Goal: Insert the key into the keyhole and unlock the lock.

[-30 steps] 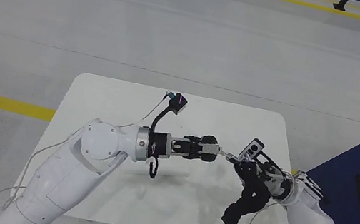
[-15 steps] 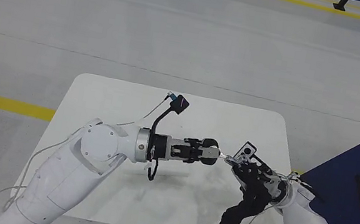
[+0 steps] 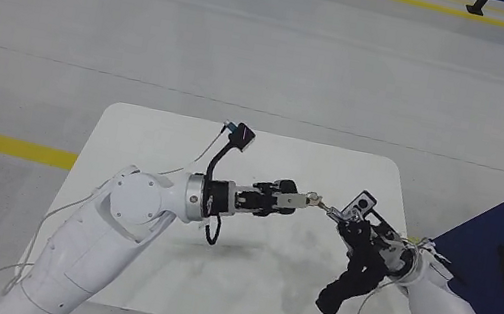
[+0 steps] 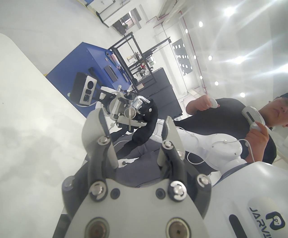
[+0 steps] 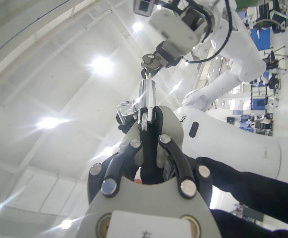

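Midair, key [image 5: 149, 61] seated in lock [image 5: 147, 94], long axis toward spread-fingered left hand [image 4: 132, 117], right hand [image 5: 148, 121] clamping lock.

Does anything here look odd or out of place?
Nothing looks damaged or spilled. The only unusual bit: the lock is held up above the table by the right end effector, with the key at its keyhole.

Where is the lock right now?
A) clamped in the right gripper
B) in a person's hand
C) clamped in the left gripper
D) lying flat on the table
A: in the right wrist view the right gripper is closed on the lock, whose chrome body sticks out past its fingertips.
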Controlling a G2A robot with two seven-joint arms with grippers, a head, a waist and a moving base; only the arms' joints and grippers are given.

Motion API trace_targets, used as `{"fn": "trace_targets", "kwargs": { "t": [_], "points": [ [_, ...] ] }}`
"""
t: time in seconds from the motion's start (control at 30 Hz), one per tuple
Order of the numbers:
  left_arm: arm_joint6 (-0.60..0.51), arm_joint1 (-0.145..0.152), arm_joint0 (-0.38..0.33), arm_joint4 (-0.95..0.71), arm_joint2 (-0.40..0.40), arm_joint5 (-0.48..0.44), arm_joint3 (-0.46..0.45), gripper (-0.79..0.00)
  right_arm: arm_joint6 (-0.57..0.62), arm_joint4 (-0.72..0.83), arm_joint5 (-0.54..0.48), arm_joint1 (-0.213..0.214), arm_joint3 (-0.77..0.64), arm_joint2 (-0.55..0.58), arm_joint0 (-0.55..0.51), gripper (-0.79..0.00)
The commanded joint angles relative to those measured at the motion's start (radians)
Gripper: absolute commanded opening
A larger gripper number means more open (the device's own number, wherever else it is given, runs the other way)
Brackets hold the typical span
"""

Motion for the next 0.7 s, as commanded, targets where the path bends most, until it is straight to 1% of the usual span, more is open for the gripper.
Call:
{"fn": "trace_targets", "kwargs": {
  "t": [0.0,0.03,0.1,0.17,0.27,0.33,0.67],
  "points": [
    [0.036,0.001,0.007,-0.010,-0.020,0.017,0.009,0.000,-0.070,-0.139,-0.162,0.000,0.027,0.028,0.012,-0.785],
    [0.058,0.002,0.011,-0.012,-0.030,0.026,0.013,0.000,-0.109,-0.193,-0.239,0.001,0.032,0.040,0.014,-0.785],
    [0.104,0.001,0.020,-0.017,-0.044,0.034,0.018,0.000,-0.176,-0.251,-0.345,0.000,0.033,0.062,0.007,-0.785],
    [0.167,0.000,0.027,0.002,-0.052,0.039,0.024,0.000,-0.251,-0.356,-0.460,0.002,0.040,0.085,0.004,-0.785],
    [0.167,0.000,0.027,0.002,-0.052,0.039,0.024,0.000,-0.343,-0.478,-0.559,0.002,0.039,0.101,0.000,-0.785],
    [0.167,0.000,0.027,0.002,-0.052,0.039,0.024,0.000,-0.365,-0.506,-0.584,-0.001,0.032,0.104,-0.003,-0.785],
    [0.167,0.000,0.027,0.002,-0.052,0.039,0.024,0.000,-0.365,-0.506,-0.584,-0.001,0.032,0.104,-0.003,-0.785]
  ]
}}
